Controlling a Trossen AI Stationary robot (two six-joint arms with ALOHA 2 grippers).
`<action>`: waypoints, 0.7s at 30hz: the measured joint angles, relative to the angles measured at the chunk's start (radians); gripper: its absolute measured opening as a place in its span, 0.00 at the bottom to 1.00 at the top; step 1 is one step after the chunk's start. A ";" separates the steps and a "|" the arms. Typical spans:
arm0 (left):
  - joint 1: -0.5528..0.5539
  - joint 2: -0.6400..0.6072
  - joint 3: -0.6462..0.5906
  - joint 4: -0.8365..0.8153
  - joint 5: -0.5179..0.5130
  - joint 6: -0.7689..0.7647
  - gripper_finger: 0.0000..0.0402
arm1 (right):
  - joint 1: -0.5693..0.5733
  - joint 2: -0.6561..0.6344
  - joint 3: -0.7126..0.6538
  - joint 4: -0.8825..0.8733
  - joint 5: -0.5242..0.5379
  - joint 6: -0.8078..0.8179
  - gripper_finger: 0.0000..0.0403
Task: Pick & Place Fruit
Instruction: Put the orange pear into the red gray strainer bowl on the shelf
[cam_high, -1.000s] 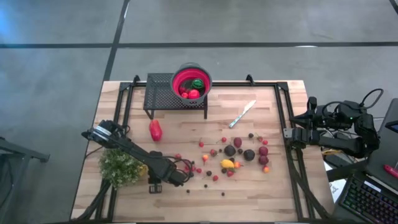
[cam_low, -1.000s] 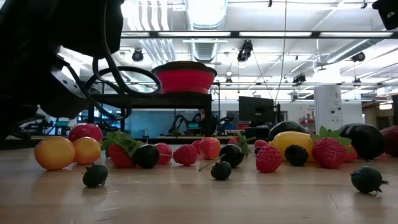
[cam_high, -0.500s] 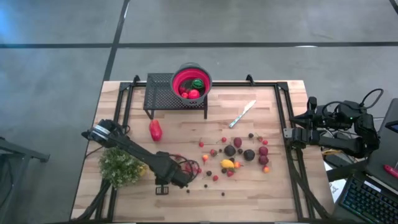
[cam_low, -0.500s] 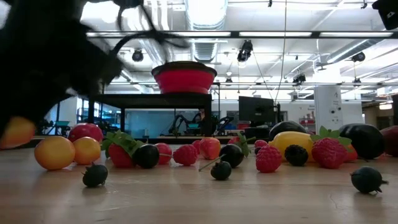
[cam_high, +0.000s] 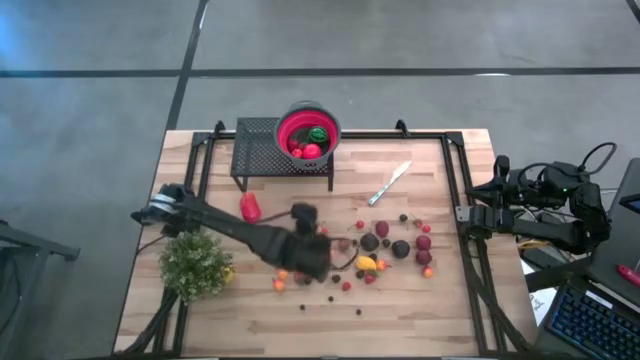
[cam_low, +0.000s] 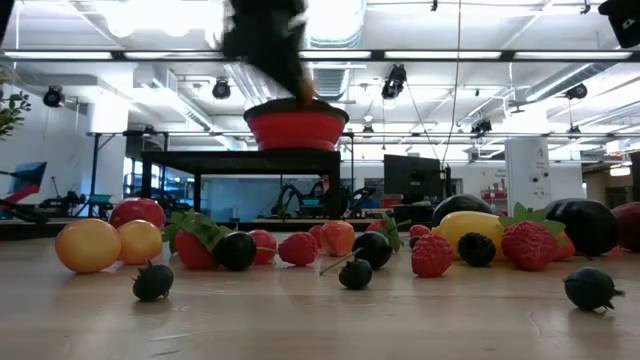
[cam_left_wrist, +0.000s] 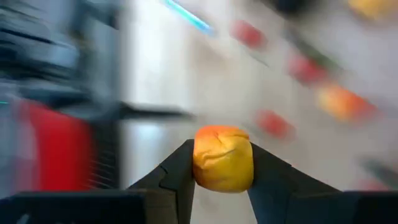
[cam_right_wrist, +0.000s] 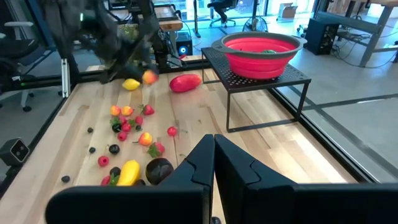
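Left gripper (cam_left_wrist: 222, 186) is clamped on an orange-yellow fruit (cam_left_wrist: 222, 157), which sits between the two dark fingers (cam_left_wrist: 180, 171) and fills the gap from one pad to the other. In the high view this gripper (cam_high: 305, 232) is blurred above the middle of the wooden table (cam_high: 420, 310), with its arm running back toward the table's left edge past the bushy green plant (cam_high: 194, 265). In the right wrist view the held fruit shows as a small orange spot (cam_right_wrist: 149, 76) raised clear of the tabletop.

Loose fruit (cam_high: 385, 248) is scattered on the table just right of the left gripper: red, yellow, orange and dark maroon pieces, close together. A larger red piece (cam_high: 250, 207) lies apart from them, near the black mesh stand (cam_high: 258, 150). A red bowl (cam_high: 308, 131) rests on that stand and holds green and red pieces. A silver knife (cam_high: 389, 184) lies between the stand and the scattered fruit.

Right gripper (cam_right_wrist: 214, 163) waits at the table's right edge, fingers pressed together with nothing between them.
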 joint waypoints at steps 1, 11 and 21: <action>0.016 0.000 0.021 0.045 -0.059 0.046 0.31 | 0.000 0.000 0.000 0.000 0.000 0.001 0.02; 0.243 0.000 0.215 0.227 -0.172 0.301 0.30 | 0.000 0.000 0.000 0.000 0.000 0.000 0.02; 0.514 0.000 0.335 0.142 0.075 0.160 0.30 | 0.000 0.000 0.000 0.000 0.000 0.000 0.02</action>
